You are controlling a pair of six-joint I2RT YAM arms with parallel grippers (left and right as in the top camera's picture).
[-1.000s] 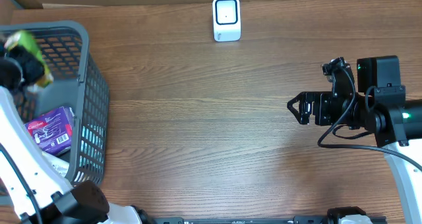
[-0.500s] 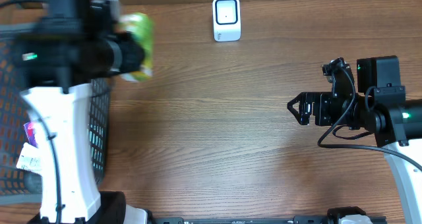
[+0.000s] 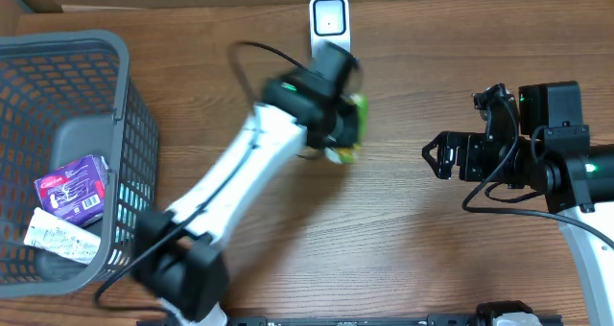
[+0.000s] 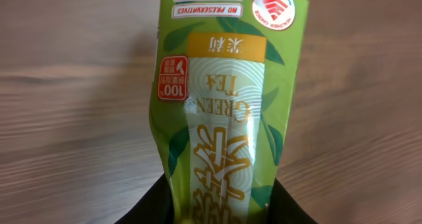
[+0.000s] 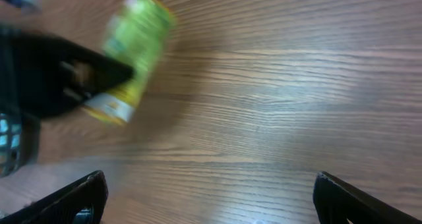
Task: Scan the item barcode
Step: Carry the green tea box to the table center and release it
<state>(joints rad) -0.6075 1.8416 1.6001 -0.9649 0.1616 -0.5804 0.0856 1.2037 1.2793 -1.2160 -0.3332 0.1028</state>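
Wide stretch of bare worktop (image 3: 403,249) through the middle and along the near side, with plenty of room between the two arms. The grey basket (image 3: 120,53) hugs the left edge, with a purple packet (image 3: 72,187) and a white packet (image 3: 58,238) lying in its bottom. Up at the far edge stands the white scanner (image 3: 329,24), with nothing crowding either side of it. The left arm reaches diagonally from the near-left corner across the middle. Its tool (image 3: 343,127) sits just in front of the scanner, a touch to the right. That left tool is closed narrow on the green tea pack (image 4: 224,85). The wrist view shows the dark fingers (image 4: 288,209) pinching the pack's lower end from both sides, printed label facing the camera, wood behind it. Overhead, the pack is a green blur at the tool. Over on the right, the right tool (image 3: 434,157) hangs well apart from the pack, fingers spread wide, nothing between them, open wood below.
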